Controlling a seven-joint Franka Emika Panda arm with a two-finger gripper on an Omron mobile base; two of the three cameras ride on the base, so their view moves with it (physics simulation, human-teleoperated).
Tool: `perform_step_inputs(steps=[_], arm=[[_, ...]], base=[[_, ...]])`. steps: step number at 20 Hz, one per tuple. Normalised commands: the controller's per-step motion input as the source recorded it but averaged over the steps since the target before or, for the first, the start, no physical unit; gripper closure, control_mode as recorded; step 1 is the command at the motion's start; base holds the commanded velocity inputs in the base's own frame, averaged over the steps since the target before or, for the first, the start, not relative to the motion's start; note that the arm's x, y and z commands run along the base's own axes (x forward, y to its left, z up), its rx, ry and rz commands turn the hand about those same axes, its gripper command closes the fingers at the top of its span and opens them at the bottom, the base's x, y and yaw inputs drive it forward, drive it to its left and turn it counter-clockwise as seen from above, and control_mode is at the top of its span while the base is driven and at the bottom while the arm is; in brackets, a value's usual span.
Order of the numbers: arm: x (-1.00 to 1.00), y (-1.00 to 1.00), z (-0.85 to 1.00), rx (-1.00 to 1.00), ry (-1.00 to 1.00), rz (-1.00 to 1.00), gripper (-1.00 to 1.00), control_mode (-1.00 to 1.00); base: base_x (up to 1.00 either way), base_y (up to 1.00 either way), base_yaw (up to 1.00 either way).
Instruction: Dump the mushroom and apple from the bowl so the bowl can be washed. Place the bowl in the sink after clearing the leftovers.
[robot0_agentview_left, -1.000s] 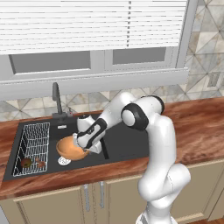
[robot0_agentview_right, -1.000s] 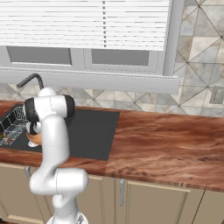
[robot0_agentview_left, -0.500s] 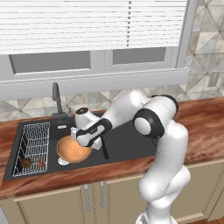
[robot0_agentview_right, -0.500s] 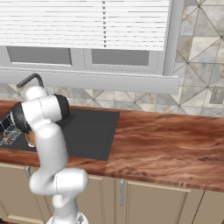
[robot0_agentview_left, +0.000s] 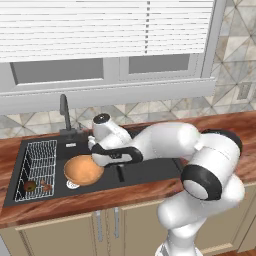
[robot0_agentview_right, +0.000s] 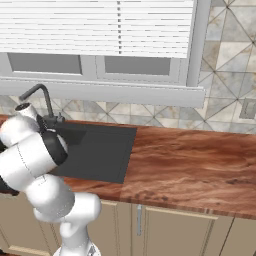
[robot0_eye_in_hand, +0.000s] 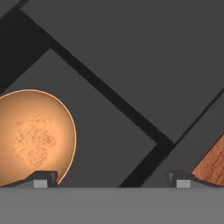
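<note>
Gripper (robot0_eye_in_hand: 111, 177) jaws stand wide apart with nothing between them; in the hand view the two dark fingertips (robot0_eye_in_hand: 41, 177) sit far from each other at the bottom edge. Just to the gripper's left in that view lies the light orange-tan bowl (robot0_eye_in_hand: 33, 138), upright and empty, its rim showing behind the left fingertip but not clamped by it. From the left base view the gripper (robot0_agentview_left: 95, 156) hangs low over the black sink (robot0_agentview_left: 145, 172), and the bowl (robot0_agentview_left: 83, 170) rests on the basin floor just beside and below it, next to the round silver drain (robot0_agentview_left: 72, 184). Further out on the bowl's far side from the gripper is the white wire rack (robot0_agentview_left: 36, 167), holding two small dark items too small to identify. Behind the gripper rises the dark faucet (robot0_agentview_left: 64, 111).
</note>
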Motion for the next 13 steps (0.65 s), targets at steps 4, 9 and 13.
perform_step_inputs(steps=[4,9,13], arm=[[-0.90,-0.64,0.84,0.03,-0.12,-0.07,-1.00,-1.00],[-0.98,-0.59,0.91,0.04,-0.16,-0.09,-1.00,-1.00],[-1.00,-0.54,0.99,0.04,-0.23,-0.08,-1.00,-1.00]], base=[[0.00,0.00,0.00],[0.00,0.00,0.00],[0.00,0.00,0.00]])
